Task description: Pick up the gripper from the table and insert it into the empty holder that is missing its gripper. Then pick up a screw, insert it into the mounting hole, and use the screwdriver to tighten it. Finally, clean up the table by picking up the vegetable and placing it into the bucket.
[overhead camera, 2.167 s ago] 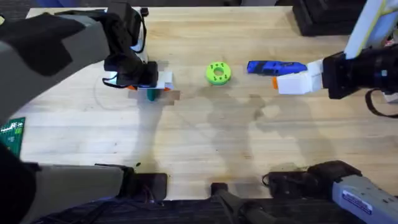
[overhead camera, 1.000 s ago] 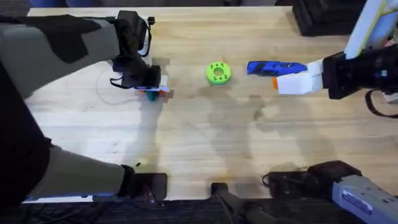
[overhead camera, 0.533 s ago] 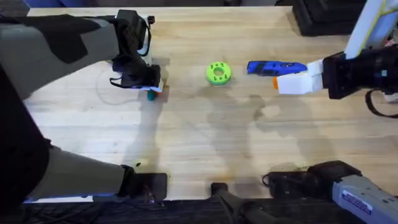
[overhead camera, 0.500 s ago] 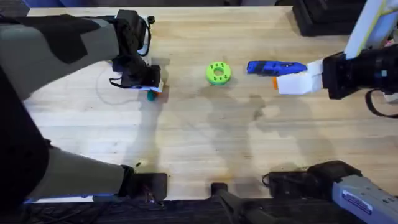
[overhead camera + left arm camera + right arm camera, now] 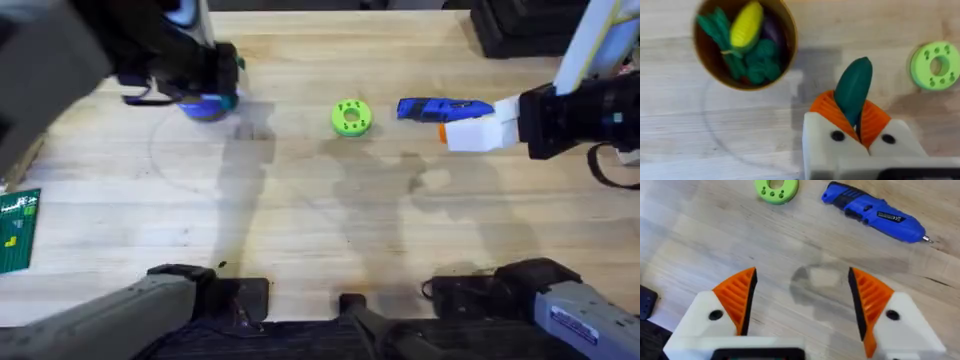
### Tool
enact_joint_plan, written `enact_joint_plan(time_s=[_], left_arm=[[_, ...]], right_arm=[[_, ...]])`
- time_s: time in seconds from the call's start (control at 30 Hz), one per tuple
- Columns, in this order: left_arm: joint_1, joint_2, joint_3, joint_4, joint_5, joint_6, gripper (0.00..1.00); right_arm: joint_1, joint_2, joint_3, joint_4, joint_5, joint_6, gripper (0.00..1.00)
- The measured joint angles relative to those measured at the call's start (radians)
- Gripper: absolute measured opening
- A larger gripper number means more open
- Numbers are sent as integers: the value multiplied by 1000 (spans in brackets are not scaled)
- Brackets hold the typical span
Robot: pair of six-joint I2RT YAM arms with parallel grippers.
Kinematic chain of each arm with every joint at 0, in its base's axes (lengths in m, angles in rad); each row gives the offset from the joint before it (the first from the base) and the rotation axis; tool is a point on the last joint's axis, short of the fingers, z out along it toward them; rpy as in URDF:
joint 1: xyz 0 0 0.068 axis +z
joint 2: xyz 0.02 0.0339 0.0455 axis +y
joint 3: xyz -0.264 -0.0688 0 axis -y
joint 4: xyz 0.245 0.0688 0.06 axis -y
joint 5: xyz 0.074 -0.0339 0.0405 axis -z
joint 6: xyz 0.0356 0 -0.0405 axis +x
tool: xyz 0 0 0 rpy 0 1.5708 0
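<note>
light wooden surface (image 5: 330,220), left tool (image 5: 855,122) pinching the vegetable (image 5: 853,90), right tool (image 5: 802,300) spread.

surface: pale plank wood with visible grain and soft shadows; dark equipment at the far right corner. vegetable: smooth dark green oblong, upright between the left tool's orange ribbed pads (image 5: 826,107), held just beside the bucket (image 5: 790,45) and above the wood. bucket: round, tan wall; holds a yellow piece and leafy green toy pieces. lime-green disc (image 5: 351,117): round, ringed with small holes, near mid-surface. screwdriver (image 5: 874,214): chunky blue cylinder with thin metal tip, lying flat beside the disc. right tool: white angular fingers, orange ribbed pads (image 5: 737,297) well apart, over bare wood near the screwdriver.
</note>
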Motion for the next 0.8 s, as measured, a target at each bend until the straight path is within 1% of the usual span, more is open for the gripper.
enact_joint_plan(time_s=[0.1,0.17,0.33,0.43,0.5,0.67,0.8], left_arm=[[5,-61,27,1,-48,0,30],[20,-89,35,16,-82,4,30],[84,-89,36,51,-125,29,30],[116,-49,36,86,-135,34,30],[129,-7,36,118,-138,37,30],[134,110,36,212,-141,38,30],[134,177,36,247,-140,41,41]], right_arm=[[0,0,0,0,0,0,990],[0,0,0,0,0,0,990],[0,0,0,0,0,0,990],[0,0,0,0,0,0,990],[0,0,0,0,0,0,990],[0,0,0,0,0,0,991],[0,0,0,0,0,0,990]])
